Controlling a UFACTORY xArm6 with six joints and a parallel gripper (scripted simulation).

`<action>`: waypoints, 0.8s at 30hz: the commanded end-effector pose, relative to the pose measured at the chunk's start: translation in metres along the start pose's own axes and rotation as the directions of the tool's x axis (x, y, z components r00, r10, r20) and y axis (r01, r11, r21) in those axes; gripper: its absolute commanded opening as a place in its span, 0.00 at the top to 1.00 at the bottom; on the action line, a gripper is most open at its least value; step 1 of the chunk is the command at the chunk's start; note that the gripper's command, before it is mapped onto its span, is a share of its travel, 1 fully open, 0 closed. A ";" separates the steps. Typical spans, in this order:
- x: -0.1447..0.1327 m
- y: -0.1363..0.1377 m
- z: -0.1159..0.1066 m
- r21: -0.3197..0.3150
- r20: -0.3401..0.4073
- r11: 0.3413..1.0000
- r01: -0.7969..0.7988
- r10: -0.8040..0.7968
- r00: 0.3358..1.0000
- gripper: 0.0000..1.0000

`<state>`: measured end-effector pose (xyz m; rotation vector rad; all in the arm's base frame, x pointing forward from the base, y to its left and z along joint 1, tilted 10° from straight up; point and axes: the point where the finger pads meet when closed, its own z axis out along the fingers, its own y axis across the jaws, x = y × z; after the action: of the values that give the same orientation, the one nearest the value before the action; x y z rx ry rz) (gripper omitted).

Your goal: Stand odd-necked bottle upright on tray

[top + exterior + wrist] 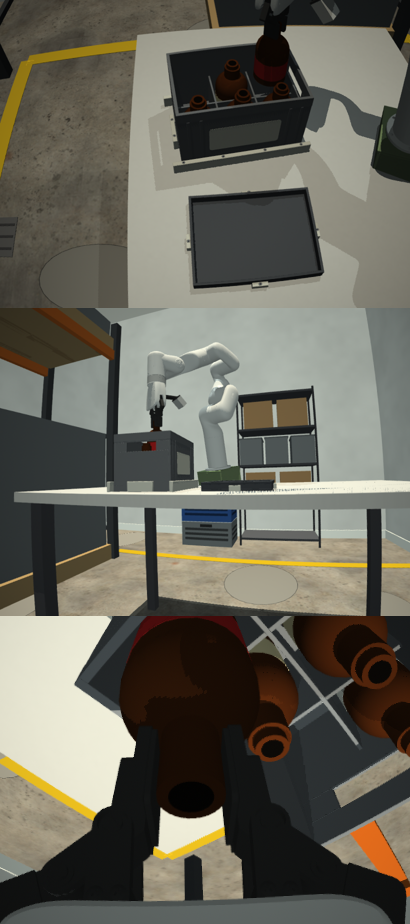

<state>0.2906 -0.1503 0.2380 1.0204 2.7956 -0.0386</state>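
Observation:
My gripper [273, 23] is shut on the neck of a brown bottle with a red label [271, 59]. The bottle hangs upright, partly raised out of the back right cell of the dark crate [238, 102]. In the wrist view the fingers clamp the neck on both sides of the bottle [188, 692]. Several other brown bottles stand in the crate: one in the back middle cell [231, 79] and three along the front row [198, 102] [242, 96] [281, 90]. The dark tray [253, 237] lies flat in front of the crate.
The arm's green base [392, 145] stands at the table's right edge. Pale stop blocks [241, 157] border the crate. In the exterior view the crate [152, 460] sits at the table's left and shelving [276, 440] stands behind.

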 end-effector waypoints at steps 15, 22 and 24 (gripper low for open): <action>-0.001 0.000 -0.019 -0.001 0.004 1.000 0.000 0.000 1.000 1.00; -0.001 0.000 -0.021 -0.001 0.004 1.000 0.000 0.000 1.000 1.00; -0.001 0.000 -0.021 -0.001 0.004 1.000 0.000 0.000 1.000 1.00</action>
<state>0.2878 -0.1487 0.2565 1.0203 2.7953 -0.0387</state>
